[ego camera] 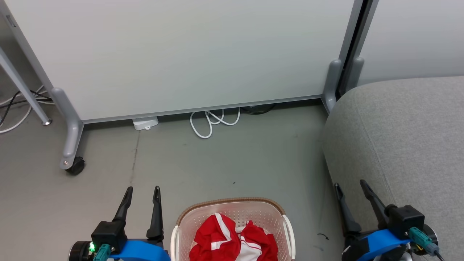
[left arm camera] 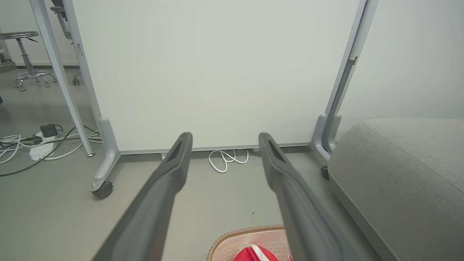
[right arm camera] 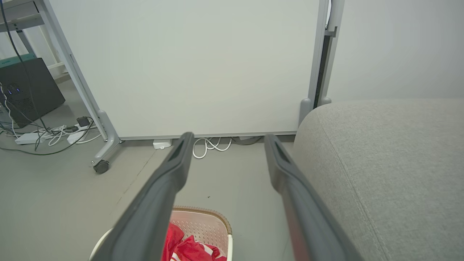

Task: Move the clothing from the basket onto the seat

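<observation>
The basket (ego camera: 232, 200) stands on the grey floor (ego camera: 217, 163) squarely before the robot, with an arm parked on either side of it in what looks like a ready stance. The left gripper (ego camera: 143, 188) hangs just left of the basket. The right gripper (ego camera: 350, 183) is well to the basket's right, by the near edge of the seat (ego camera: 398, 137). Each has its two dark fingers spread apart with nothing between them, and neither touches cloth or rim. That leaves the basket's mouth free for a reach from either side, and the seat, rising to the right of the basket, looks like an easy carry. The clothing (ego camera: 232, 239) lies inside the basket, none of it on the seat — a crumpled red heap with white panels and thin white stripes, its folds bunched high in the middle. I judge it soft and loose enough to sag and trail when lifted.
</observation>
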You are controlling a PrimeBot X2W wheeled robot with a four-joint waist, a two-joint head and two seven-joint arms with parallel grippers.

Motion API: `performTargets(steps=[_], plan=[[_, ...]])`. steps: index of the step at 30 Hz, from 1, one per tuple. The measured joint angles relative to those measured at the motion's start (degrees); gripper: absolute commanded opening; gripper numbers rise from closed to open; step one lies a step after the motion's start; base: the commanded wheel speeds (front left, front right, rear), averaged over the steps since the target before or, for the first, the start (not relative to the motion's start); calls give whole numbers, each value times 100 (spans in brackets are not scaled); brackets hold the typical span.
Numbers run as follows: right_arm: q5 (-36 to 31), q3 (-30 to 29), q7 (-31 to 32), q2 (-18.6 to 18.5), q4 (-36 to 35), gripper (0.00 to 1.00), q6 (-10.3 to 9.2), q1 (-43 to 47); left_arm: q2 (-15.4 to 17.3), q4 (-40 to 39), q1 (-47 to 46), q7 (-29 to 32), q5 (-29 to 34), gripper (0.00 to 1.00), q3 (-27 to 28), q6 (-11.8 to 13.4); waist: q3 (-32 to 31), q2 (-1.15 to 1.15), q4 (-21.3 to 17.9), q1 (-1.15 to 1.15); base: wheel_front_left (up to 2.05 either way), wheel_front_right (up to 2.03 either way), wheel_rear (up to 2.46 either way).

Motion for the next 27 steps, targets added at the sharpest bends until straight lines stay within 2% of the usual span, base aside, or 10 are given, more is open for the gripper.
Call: performTargets(steps=[6, 13, 20, 27], plan=[[2, 183, 2, -2, -30, 100, 0, -75, -2, 172, 4, -1, 44, 100, -38, -33, 112, 0, -175, 0, 0, 0, 0], [-18, 460, 25, -4, -145, 100, 4, -353, -3, 548, -308, -7, 40, 100, -78, -63, 579, 0, -515, 0, 0, 0, 0], [22, 823, -57, -8, -207, 100, 5, -861, 58, 1465, -961, -5, 111, 100, -230, -157, 1253, 0, -982, 0, 0, 0, 0], [180, 1112, -181, -13, -241, 100, 5, -1339, 314, 2471, -1845, 289, 145, 100, -471, -300, 2104, 0, -1404, 1, 0, 0, 0]])
